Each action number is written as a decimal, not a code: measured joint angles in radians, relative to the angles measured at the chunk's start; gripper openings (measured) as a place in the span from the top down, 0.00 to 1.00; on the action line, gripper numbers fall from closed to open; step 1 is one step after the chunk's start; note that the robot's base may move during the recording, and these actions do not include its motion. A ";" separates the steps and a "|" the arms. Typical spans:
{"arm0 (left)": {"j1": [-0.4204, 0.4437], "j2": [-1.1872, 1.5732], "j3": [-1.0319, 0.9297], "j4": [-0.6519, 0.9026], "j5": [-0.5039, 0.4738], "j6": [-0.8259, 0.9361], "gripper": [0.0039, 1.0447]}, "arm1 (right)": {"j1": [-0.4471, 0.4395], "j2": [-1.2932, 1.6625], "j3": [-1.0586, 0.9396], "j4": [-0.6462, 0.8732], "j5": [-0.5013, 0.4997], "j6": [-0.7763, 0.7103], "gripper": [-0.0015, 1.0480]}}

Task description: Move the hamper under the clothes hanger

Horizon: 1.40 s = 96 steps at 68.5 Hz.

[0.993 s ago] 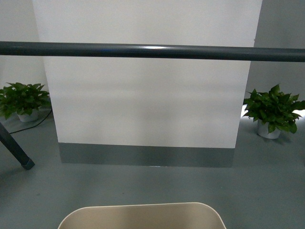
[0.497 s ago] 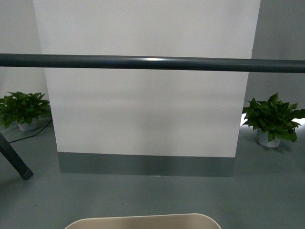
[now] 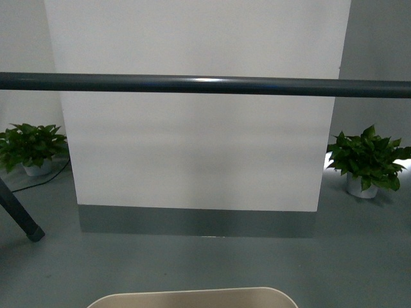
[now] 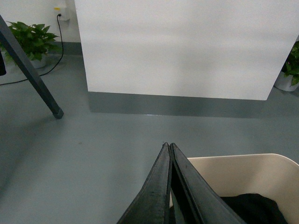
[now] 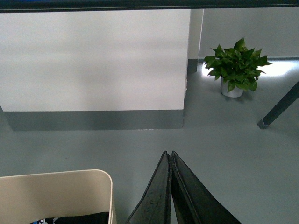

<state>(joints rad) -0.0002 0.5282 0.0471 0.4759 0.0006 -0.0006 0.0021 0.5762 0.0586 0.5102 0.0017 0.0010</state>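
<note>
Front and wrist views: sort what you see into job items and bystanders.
Job:
hamper
hanger bar
hanger leg
left gripper, jaws shut
right gripper, jaws shut

Bystanders:
left plant
right plant
white panel
dark cloth in the hamper

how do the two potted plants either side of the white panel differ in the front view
The right plant looks larger and fuller and sits in bright light; the left plant is smaller in view, dimmer, and cut off by the picture's edge. A dark cable runs on the floor by the left plant; none shows by the right plant. Both are leafy green plants in pale pots on the grey floor.
</note>
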 joint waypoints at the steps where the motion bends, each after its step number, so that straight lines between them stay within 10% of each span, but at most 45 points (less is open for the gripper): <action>1: 0.000 -0.010 -0.002 -0.007 0.000 0.000 0.97 | 0.000 -0.010 -0.003 -0.007 0.000 0.000 0.98; 96: 0.000 -0.523 -0.029 -0.474 0.000 0.000 0.97 | 0.000 -0.570 -0.053 -0.505 -0.003 0.000 0.98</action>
<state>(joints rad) -0.0002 0.0051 0.0177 0.0021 0.0002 -0.0006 0.0021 0.0059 0.0055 0.0051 -0.0017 0.0006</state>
